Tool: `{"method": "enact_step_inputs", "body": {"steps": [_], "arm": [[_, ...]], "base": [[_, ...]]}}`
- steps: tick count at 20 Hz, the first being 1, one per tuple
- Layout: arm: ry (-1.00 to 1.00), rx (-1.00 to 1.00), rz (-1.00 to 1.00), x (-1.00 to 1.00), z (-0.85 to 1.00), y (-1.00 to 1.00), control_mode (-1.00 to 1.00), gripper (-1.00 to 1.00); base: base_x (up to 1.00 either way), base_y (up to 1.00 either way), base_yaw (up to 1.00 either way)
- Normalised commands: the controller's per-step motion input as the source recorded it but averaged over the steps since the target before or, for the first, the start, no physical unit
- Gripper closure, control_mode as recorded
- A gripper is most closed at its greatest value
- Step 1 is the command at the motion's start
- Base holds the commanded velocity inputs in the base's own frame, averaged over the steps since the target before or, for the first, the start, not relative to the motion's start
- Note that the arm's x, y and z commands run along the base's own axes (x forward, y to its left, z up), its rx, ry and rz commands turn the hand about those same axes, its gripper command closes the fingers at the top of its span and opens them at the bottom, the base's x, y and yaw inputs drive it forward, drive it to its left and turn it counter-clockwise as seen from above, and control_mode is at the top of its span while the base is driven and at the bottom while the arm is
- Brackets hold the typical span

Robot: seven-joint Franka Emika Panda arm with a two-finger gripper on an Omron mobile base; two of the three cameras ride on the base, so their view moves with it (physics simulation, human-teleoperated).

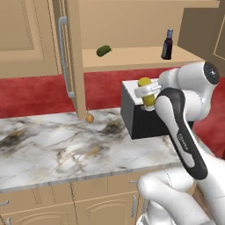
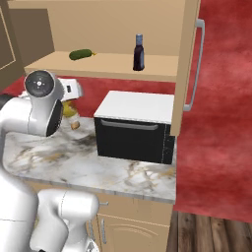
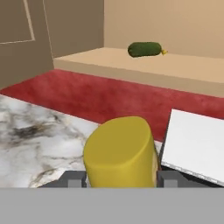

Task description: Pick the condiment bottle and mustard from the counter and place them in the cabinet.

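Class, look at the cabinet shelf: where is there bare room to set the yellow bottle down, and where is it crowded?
The cabinet shelf is bare between the green pickle-like thing and the condiment bottle; that stretch suits the mustard. Less room remains beyond the condiment bottle. Below, the microwave crowds the counter.

My arm hides the mustard's [image 2: 70,110] upper half at 9 o'clock; the microwave's [image 3: 199,146] right side is cropped.
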Motion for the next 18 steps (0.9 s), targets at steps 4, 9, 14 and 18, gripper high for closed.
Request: {"method": "enact_step_inputs", "body": {"steps": [4,9,14,18], "arm": [[-0.13,-0.01,0.12,-0.17,0.50,0.00,-1.00,1.00],[-0.12,0.00,0.10,-0.07,0.50,0.00,-1.00,1.00],[-0.09,-0.04,0.04,0.00,0.36,0.00,-1.00,1.00],[-0.02,-0.01,0.00,0.00,0.21,-0.05,-1.00,1.00]], "base": [[0.00,0.00,0.00],[0.00,0.00,0.00],[0.00,0.00,0.00],[0.00,0.00,0.00]]}}
